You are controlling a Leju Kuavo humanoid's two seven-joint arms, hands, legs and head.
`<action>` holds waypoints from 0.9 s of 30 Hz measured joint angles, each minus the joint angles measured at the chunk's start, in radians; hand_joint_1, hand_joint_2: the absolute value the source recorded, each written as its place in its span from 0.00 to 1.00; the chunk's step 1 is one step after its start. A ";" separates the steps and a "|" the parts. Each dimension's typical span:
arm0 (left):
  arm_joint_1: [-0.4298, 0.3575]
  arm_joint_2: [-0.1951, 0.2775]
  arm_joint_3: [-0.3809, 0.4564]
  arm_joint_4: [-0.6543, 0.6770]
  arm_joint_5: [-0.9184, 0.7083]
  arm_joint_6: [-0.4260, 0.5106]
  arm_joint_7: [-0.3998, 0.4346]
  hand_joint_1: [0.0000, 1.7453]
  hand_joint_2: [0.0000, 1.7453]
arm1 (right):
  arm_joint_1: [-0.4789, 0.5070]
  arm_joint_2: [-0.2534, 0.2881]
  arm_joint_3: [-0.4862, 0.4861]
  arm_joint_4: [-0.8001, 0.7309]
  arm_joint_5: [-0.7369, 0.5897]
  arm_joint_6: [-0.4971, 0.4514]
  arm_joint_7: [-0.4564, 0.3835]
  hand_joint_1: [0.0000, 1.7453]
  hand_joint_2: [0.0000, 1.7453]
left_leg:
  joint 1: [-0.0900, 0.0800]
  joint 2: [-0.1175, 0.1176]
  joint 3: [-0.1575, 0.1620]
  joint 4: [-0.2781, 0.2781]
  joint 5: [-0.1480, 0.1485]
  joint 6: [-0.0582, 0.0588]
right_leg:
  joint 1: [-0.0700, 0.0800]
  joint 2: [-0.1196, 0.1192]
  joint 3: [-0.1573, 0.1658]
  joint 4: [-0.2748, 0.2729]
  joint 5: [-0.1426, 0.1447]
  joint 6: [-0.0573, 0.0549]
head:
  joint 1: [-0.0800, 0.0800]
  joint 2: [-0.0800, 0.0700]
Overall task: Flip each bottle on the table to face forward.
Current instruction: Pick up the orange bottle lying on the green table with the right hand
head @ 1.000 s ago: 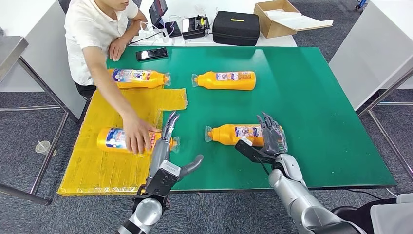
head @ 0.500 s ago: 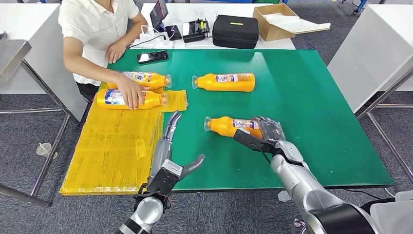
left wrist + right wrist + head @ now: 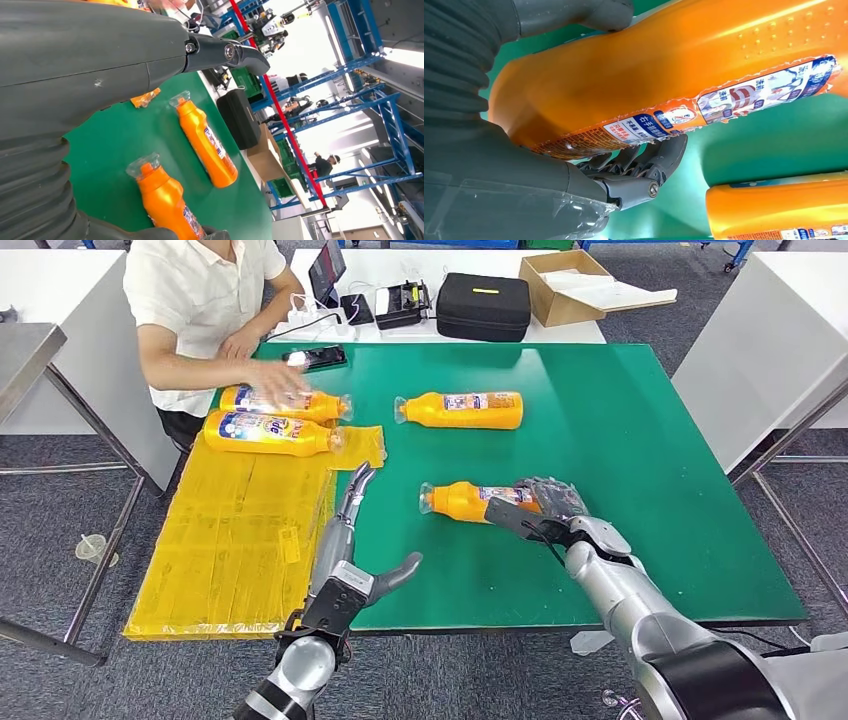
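The right hand (image 3: 548,506) gripped the near orange bottle (image 3: 468,501) around its base, the bottle lying on its side near the middle of the green desk (image 3: 640,460). The left hand (image 3: 352,540) rested open and empty at the desk's front edge. A person's hand (image 3: 275,383) covered one of two bottles (image 3: 268,432) by the left edge.

The grey right hand (image 3: 589,165) grips the base end of a glossy orange plastic bottle (image 3: 684,75) with a printed paper label, above the green worktop (image 3: 774,140); a second orange bottle (image 3: 779,212) lies nearby.
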 joint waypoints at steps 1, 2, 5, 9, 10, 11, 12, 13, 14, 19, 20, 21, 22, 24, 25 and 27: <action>0.000 0.000 0.000 0.001 0.001 0.000 -0.001 0.00 1.00 | 0.000 -0.001 0.002 0.000 -0.005 0.000 -0.003 1.00 1.00 | 0.000 0.000 0.000 0.000 0.000 0.000 | 0.000 0.000 0.000 0.000 0.000 0.000 | 0.000 0.000; 0.000 0.000 0.000 0.001 0.002 -0.001 -0.001 0.00 1.00 | 0.000 -0.001 0.004 0.000 -0.013 0.000 -0.009 1.00 1.00 | 0.000 0.000 0.000 0.000 0.000 0.000 | 0.000 0.000 0.001 0.000 0.000 0.000 | 0.000 0.000; 0.000 0.000 -0.001 0.002 0.007 -0.002 -0.004 0.00 1.00 | 0.004 -0.003 0.004 0.000 -0.056 0.001 -0.047 1.00 1.00 | 0.000 0.000 0.000 0.000 0.000 0.000 | 0.000 0.000 0.000 0.000 0.000 0.000 | 0.000 0.000; 0.000 0.000 -0.001 0.002 0.015 -0.003 -0.007 0.00 1.00 | 0.011 -0.007 0.001 0.000 -0.089 0.003 -0.079 1.00 1.00 | 0.000 0.001 0.000 0.000 0.000 0.000 | 0.000 0.000 0.000 0.000 0.000 0.000 | 0.000 0.000; 0.000 0.000 -0.001 0.002 0.015 -0.003 -0.008 0.00 1.00 | 0.012 -0.008 0.001 0.000 -0.090 0.003 -0.081 1.00 1.00 | 0.000 0.001 0.000 0.000 0.000 0.000 | 0.000 0.000 0.000 0.000 0.000 0.000 | 0.000 0.000; 0.000 0.000 -0.001 0.002 0.015 -0.004 -0.008 0.00 1.00 | 0.013 -0.008 0.000 0.000 -0.092 0.003 -0.082 1.00 1.00 | 0.000 0.001 0.000 0.000 0.000 0.000 | 0.000 0.000 0.000 0.000 0.000 0.000 | 0.000 0.000; 0.000 0.000 -0.001 0.002 0.015 -0.004 -0.008 0.00 1.00 | 0.013 -0.009 0.000 0.000 -0.093 0.003 -0.084 1.00 1.00 | 0.000 0.001 0.000 0.000 0.000 0.000 | 0.000 0.000 0.001 0.000 0.000 0.000 | 0.000 0.000; 0.000 0.000 -0.001 0.002 0.016 -0.004 -0.009 0.00 1.00 | 0.014 -0.009 0.000 0.000 -0.097 0.003 -0.087 1.00 1.00 | 0.000 0.001 0.000 0.000 0.000 0.000 | 0.000 0.000 0.001 0.000 0.000 0.000 | 0.000 0.000; 0.000 0.000 -0.001 0.002 0.020 -0.005 -0.011 0.00 1.00 | 0.015 -0.010 -0.001 0.000 -0.108 0.004 -0.097 1.00 1.00 | 0.000 0.001 0.000 0.000 0.000 0.000 | 0.000 0.000 0.001 0.000 0.000 0.000 | 0.000 0.000; 0.009 -0.003 0.003 0.000 0.115 -0.039 -0.032 0.00 1.00 | 0.052 -0.006 -0.049 -0.018 -0.271 0.008 -0.241 1.00 1.00 | 0.000 0.002 0.000 0.000 -0.001 0.000 | 0.000 0.001 0.001 0.000 0.000 0.000 | 0.000 0.000; 0.014 -0.005 0.006 -0.002 0.141 -0.043 -0.036 0.00 1.00 | 0.064 -0.003 -0.060 -0.030 -0.300 0.004 -0.265 1.00 1.00 | 0.000 0.002 0.000 0.000 -0.001 -0.001 | 0.000 0.001 0.001 0.000 0.001 0.000 | 0.000 0.000; 0.019 -0.008 0.009 -0.005 0.168 -0.042 -0.038 0.00 1.00 | 0.078 0.001 -0.071 -0.045 -0.324 -0.003 -0.283 1.00 1.00 | 0.000 0.003 0.000 0.000 -0.001 -0.001 | 0.000 0.002 0.001 0.000 0.001 0.000 | 0.000 0.000; 0.023 -0.011 0.012 -0.007 0.192 -0.037 -0.041 0.00 1.00 | 0.092 0.006 -0.081 -0.063 -0.345 -0.014 -0.295 1.00 1.00 | 0.000 0.004 0.000 0.000 -0.001 -0.001 | 0.000 0.002 0.000 0.000 0.001 0.000 | 0.000 0.000; 0.033 -0.017 0.022 -0.010 0.236 -0.022 -0.051 0.00 1.00 | 0.125 0.013 -0.099 -0.108 -0.384 -0.044 -0.307 1.00 1.00 | 0.000 0.004 -0.001 0.000 -0.001 -0.001 | 0.000 0.002 0.000 0.000 0.000 0.000 | 0.000 0.000; 0.038 -0.019 0.027 -0.012 0.256 -0.014 -0.059 0.00 1.00 | 0.143 0.016 -0.107 -0.134 -0.400 -0.058 -0.311 1.00 1.00 | 0.000 0.004 -0.001 0.000 -0.001 -0.001 | 0.000 0.002 -0.001 0.000 0.000 0.000 | 0.000 0.000; 0.052 -0.021 0.037 -0.012 0.302 -0.006 -0.072 0.00 1.00 | 0.181 0.021 -0.121 -0.189 -0.432 -0.080 -0.317 1.00 1.00 | 0.000 0.004 -0.002 0.000 -0.001 -0.001 | 0.001 0.002 -0.002 0.000 0.000 0.000 | 0.000 0.000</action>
